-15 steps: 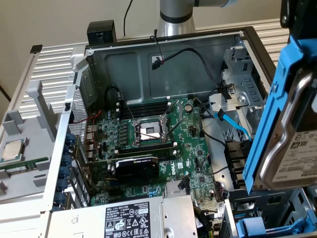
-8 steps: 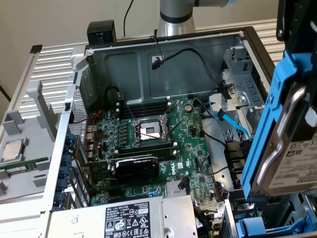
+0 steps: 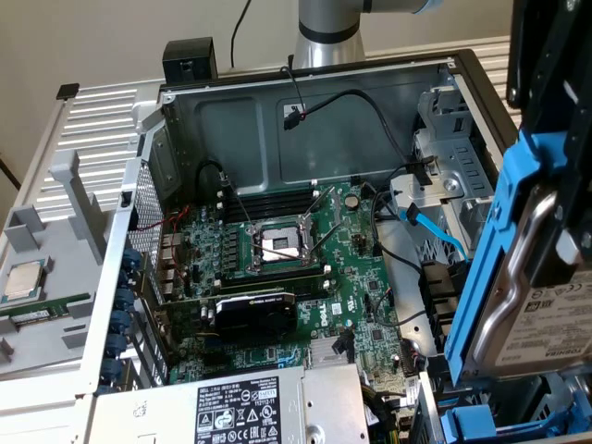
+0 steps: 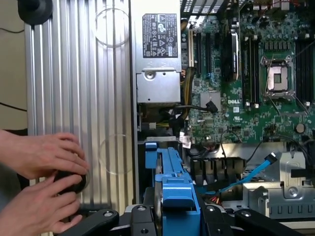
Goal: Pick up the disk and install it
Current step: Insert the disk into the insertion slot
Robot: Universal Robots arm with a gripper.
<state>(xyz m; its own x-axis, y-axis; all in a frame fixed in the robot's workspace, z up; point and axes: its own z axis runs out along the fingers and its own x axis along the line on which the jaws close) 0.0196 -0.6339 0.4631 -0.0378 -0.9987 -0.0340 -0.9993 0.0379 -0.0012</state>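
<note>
1. The gripper stands partly closed, its black fingers pressed against both sides of the disk; it grips the drive by its blue carrier frame.
2. The disk hangs on edge and tilted at the exterior view's right, over the drive-bay end of the open computer case; its white label faces the exterior camera; it is not yet seated in any bay.
3. Inside the case lie the green motherboard, the open CPU socket and the labelled power supply; a blue cable runs down beside the grey drive cage.
4. In the wrist view a person's hands close around a round black object at the edge of a ribbed metal surface, beside the case.
</note>
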